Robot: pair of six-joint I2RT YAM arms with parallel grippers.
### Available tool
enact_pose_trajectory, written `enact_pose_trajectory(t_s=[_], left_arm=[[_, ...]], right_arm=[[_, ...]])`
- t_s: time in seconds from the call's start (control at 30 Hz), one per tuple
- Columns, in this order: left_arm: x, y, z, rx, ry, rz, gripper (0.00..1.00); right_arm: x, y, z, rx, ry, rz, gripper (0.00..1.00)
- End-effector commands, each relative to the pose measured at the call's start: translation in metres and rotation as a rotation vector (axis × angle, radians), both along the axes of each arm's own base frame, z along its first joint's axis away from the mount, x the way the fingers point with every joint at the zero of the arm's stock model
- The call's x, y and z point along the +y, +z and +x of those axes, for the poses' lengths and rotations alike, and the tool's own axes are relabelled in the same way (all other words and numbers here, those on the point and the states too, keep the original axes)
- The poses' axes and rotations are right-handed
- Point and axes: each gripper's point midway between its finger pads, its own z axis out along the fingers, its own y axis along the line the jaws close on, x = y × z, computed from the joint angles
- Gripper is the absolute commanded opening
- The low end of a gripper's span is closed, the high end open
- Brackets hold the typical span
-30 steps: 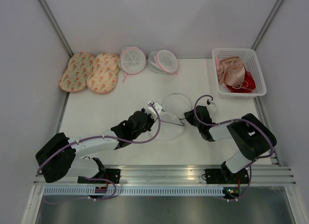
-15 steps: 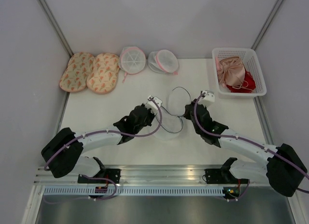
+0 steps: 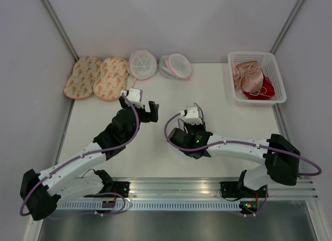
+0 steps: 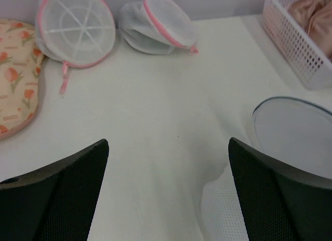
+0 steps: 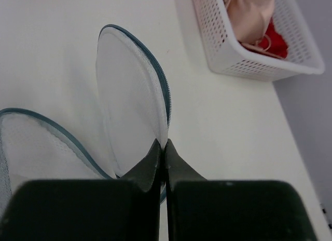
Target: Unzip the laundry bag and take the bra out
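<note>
Closest in the right wrist view, the right gripper is pinching its smooth dark fingers tight on the zippered edge of the round white mesh laundry bag with the dark grey rim; one flap is standing on edge mid-frame while the other half is running off the lower left corner. From above, that bag is mostly hiding behind the wrist, white on the white table. The left gripper is hanging with its matte black fingers spread wide around nothing, the bag's disc getting cut off at the right edge of its view. Farther back, at the upper left, two round white mesh pouches with pink trim and floral padded cups are sitting. At the upper right, the dusty beige-pink satin bra is lying crumpled in the white perforated plastic basket, partly covering a dark red garment.
</note>
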Motion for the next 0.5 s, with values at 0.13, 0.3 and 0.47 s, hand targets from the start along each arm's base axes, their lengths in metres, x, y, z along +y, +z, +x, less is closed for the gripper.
enact_pose_trajectory(t_s=[0.13, 0.3, 0.47], left_arm=[[0.065, 0.025, -0.038, 0.057, 0.207, -0.231, 1.0], [0.089, 0.029, -0.052, 0.058, 0.266, -0.259, 1.0], [0.097, 0.033, -0.056, 0.055, 0.285, -0.265, 1.0]], right_arm=[[0.003, 0.049, -0.013, -0.224, -0.013, -0.332, 0.01], [0.048, 0.034, -0.022, -0.252, 0.153, -0.592, 0.01], [0.097, 0.013, -0.055, -0.317, 0.331, -0.7, 0.0]])
